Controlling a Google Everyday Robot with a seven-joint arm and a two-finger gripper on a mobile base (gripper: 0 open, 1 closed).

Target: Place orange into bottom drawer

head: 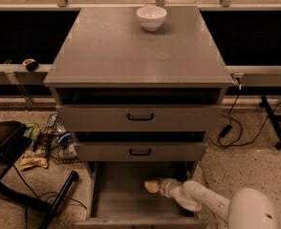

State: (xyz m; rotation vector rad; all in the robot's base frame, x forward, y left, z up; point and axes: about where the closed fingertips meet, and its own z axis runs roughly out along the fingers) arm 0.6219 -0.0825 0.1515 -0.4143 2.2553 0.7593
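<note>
- Orange (151,188) shows at the tip of my gripper (156,187), above a speckled floor (255,175) with cables (230,128) and a litter basket (54,140).
- Grey cabinet top (131,56) carries a white bowl (151,17) near its back edge.
- Bottom drawer (121,199) stands open, with my gripper and the orange inside; I cannot tell how my jaws stand.

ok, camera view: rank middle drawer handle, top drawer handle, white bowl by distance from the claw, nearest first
1. Middle drawer handle, just above the claw, which sits inside the bottom drawer.
2. Top drawer handle, one drawer higher.
3. White bowl, far back on the cabinet top.
</note>
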